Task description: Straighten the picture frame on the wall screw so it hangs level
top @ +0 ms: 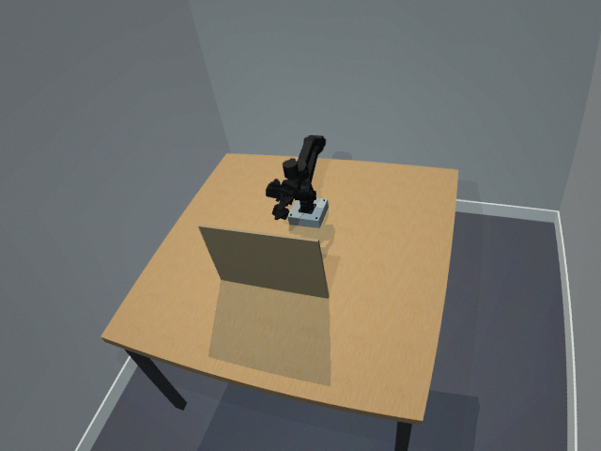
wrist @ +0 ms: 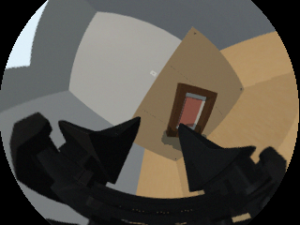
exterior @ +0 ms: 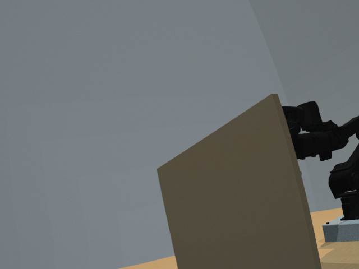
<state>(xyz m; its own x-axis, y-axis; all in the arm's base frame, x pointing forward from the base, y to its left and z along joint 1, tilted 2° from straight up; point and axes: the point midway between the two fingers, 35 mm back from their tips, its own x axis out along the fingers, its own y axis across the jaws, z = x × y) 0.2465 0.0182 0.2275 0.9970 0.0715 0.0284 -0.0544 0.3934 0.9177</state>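
The picture frame point(wrist: 197, 89) has a dark brown border around a red picture. It hangs on the tan wall panel point(wrist: 206, 61) point(top: 264, 262) point(exterior: 237, 188), askew to the panel's edges. It shows only in the wrist view; in the top and exterior views I see just the panel's bare back. My gripper point(wrist: 160, 123) point(top: 278, 211) point(exterior: 289, 121) is part open with nothing between its fingers. It points at the panel's front from a short way off. The frame sits just beyond the right fingertip in the wrist view. The screw and the notched strip are hidden.
The panel stands upright near the middle of the wooden table point(top: 388, 252). The arm's grey base block point(top: 310, 218) point(exterior: 339, 231) sits close behind the panel. Grey room walls point(top: 121, 97) meet at a corner behind the table's far left edge.
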